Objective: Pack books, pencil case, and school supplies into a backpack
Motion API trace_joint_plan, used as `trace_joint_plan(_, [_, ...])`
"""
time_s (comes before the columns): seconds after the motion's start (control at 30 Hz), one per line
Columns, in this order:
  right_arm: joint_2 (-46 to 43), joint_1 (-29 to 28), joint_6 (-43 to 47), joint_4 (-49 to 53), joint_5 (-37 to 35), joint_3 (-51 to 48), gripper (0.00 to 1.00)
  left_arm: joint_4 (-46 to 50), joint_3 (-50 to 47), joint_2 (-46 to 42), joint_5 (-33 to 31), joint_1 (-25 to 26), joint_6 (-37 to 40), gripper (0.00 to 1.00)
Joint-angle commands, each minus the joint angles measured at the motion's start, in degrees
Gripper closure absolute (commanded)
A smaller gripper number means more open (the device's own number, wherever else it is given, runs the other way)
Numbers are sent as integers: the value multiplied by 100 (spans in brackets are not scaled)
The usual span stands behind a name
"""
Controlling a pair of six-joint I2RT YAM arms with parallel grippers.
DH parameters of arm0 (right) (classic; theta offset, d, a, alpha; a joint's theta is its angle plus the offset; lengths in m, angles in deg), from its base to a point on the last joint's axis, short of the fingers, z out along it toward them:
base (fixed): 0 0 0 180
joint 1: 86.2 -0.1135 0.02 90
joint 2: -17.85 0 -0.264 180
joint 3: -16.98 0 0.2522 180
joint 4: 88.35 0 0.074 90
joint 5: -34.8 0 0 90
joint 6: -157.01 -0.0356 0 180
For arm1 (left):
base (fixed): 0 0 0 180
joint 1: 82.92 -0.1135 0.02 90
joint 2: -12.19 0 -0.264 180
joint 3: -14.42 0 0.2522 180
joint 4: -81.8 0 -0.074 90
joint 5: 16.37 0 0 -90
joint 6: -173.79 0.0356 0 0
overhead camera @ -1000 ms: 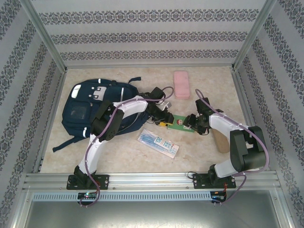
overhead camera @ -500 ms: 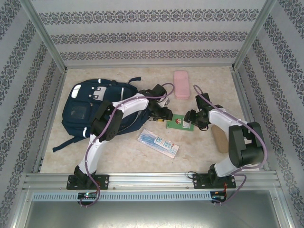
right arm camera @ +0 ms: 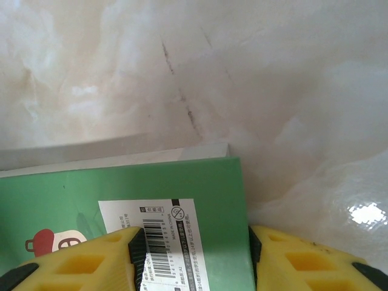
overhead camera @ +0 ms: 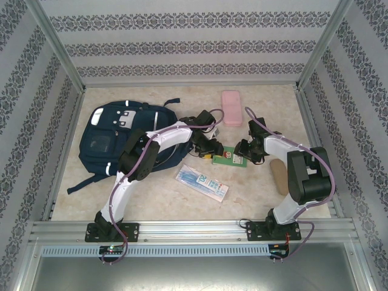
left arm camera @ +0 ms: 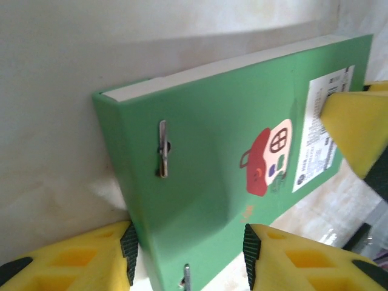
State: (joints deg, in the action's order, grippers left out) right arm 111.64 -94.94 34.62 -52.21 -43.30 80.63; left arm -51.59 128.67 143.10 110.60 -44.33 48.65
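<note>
The work sits early to middle, judging by what lies out. In the top view the backpack (overhead camera: 100, 130) lies at the left of the desk (overhead camera: 151, 200). The pink pencil case (overhead camera: 231, 108) rests at upper centre, well apart from the bag. The school supplies packet (overhead camera: 202, 183) lies flat at lower centre; neither is packed yet. A tan oblong object (overhead camera: 280, 176) lies at the right, beside the right arm.

The small green book (overhead camera: 229, 156) is the piece in hand, at the middle of the frame between the two claws. The left claw (overhead camera: 210, 150) stands about half open. In its wrist view the book's stapled end (left arm camera: 230, 139) sits between the yellow fingers (left arm camera: 66, 260), the pads still open around it, so I judge it not yet gripped. The right claw (overhead camera: 245, 154) is at the book's other end. In its own view one finger (right arm camera: 66, 264) lies over the barcode label on the cover (right arm camera: 206, 182) and the other just beside the edge (a straddle more than a clear pinch), so I cannot tell whether it has hold.

Whether other books are already inside the bag I cannot tell. Left to do, as I read it: the green book, the case and the packet all have to go to the left and into the bag.
</note>
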Motion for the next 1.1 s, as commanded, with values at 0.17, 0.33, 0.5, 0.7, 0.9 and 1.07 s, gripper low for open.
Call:
trace_joint_plan(0.17, [-183,-68,-226,-422,908,-190,52,-3616,-877,-587,1937,198,-2145,52])
trace_joint_plan(0.33, [-308,-32,-260,-394,931,-233,51,-5252,-1360,-707,2218,131,-3020,54])
trace_joint_plan(0.5, [-367,-17,-269,-383,920,-285,51,-5763,-1646,-648,2231,89,-3262,56])
trace_joint_plan(0.7, [-405,-6,-282,-391,910,-321,51,-5003,-1611,-661,2103,44,-2774,56])
trace_joint_plan(0.9, [-419,-5,-296,-405,920,-313,51,-7363,-2183,-371,2171,-95,-4414,58])
trace_joint_plan(1.07, [-422,-6,-315,-412,923,-334,51,-7407,-2098,-352,2060,-106,-4474,58])
